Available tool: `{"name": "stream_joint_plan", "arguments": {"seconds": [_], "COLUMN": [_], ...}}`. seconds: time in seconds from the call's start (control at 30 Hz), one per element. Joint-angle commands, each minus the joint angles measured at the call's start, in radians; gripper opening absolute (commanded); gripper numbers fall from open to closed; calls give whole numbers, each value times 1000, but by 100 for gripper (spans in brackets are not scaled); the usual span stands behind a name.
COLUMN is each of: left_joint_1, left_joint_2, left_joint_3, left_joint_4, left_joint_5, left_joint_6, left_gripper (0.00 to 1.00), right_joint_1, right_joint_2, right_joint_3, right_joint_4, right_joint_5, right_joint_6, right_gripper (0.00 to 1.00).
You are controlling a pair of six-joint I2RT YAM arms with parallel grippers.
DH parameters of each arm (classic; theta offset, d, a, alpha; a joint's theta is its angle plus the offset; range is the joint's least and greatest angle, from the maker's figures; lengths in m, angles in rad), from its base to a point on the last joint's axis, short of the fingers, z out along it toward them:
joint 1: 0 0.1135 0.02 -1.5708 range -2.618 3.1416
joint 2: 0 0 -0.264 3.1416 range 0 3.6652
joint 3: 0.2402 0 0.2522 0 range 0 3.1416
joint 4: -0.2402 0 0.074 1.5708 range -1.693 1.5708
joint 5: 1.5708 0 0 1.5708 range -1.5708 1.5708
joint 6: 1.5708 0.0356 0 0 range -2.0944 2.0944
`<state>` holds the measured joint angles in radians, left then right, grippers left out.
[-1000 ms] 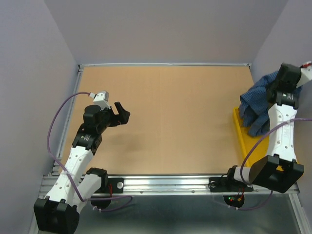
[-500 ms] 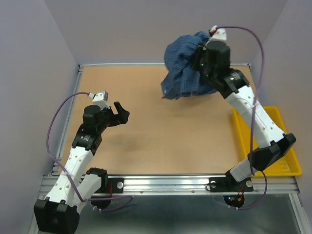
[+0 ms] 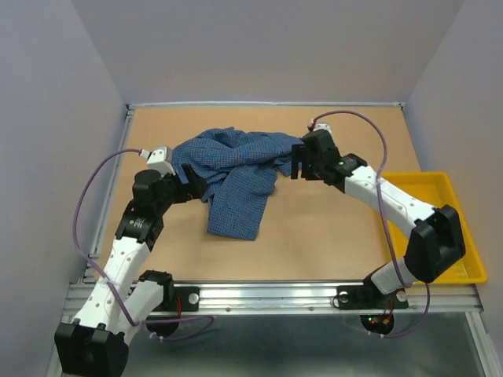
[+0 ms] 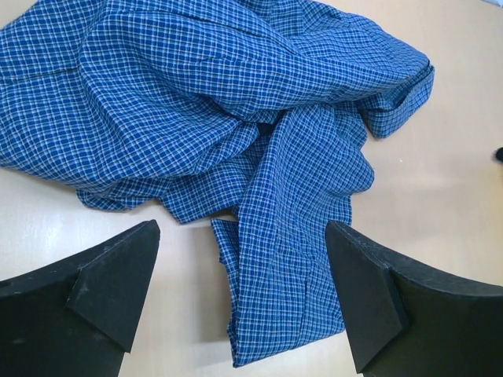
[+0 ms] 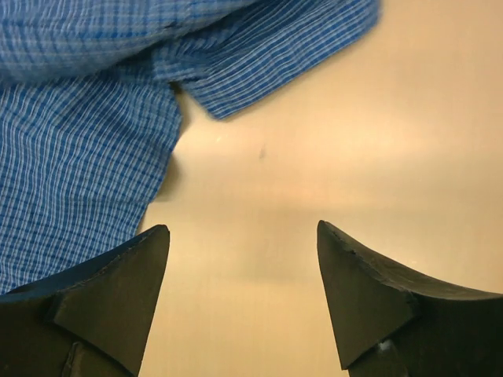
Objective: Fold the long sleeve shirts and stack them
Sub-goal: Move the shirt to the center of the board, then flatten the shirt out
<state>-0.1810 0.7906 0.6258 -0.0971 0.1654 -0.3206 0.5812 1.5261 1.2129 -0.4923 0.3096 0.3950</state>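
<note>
Reaching in from its base at the near right, the right arm bends at an elbow that shows in front of the yellow tray in the top view; its forearm stretches away and to the left over the table. The right gripper points left at the right end of the shirt; its jaws stand wide apart and hold nothing. From the right wrist, the gripper frames bare table between its fingers; the checked cloth lies beyond them and to the left, clear of both.

The left arm rises from its base at the near left and leans away from the edge; its wrist turns to the right, so the left gripper faces the shirt's left side. Its jaws are spread fully and grip nothing; from the left wrist, a narrow fold of cloth runs down between the two fingers; whether either finger touches it cannot be told.

The shirt lies crumpled and unfolded on the table, left of centre, between the two grippers; most of it is bunched toward the far side; one flat panel trails toward the near edge. The tray sits at the table's right edge, well apart from the shirt.
</note>
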Motion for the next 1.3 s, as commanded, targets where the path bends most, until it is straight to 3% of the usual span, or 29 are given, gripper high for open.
{"name": "stream_joint_plan", "arguments": {"seconds": [0.0, 0.23, 0.5, 1.1, 1.23, 1.27], "left_joint_1": [5, 3, 5, 71, 74, 75], "left_joint_2": [35, 139, 285, 639, 708, 734], "left_joint_3": [3, 34, 60, 163, 201, 203], "left_joint_4": [42, 33, 114, 273, 284, 290], "left_joint_5": [13, -18, -122, -181, -172, -170], "left_joint_6": [-11, -93, -264, -379, -397, -400], "left_gripper": [99, 99, 99, 99, 98, 98], "right_joint_1": [-150, -198, -198, -185, -185, -185], "right_joint_2": [-119, -57, 98, 388, 436, 440], "right_joint_3": [-73, -157, -237, -153, -119, -118], "right_joint_4": [110, 297, 616, 796, 795, 794], "right_joint_5": [-26, -236, -265, -250, -267, -268], "right_joint_6": [65, 201, 510, 633, 631, 633], "right_gripper": [79, 77, 79, 80, 74, 67]}}
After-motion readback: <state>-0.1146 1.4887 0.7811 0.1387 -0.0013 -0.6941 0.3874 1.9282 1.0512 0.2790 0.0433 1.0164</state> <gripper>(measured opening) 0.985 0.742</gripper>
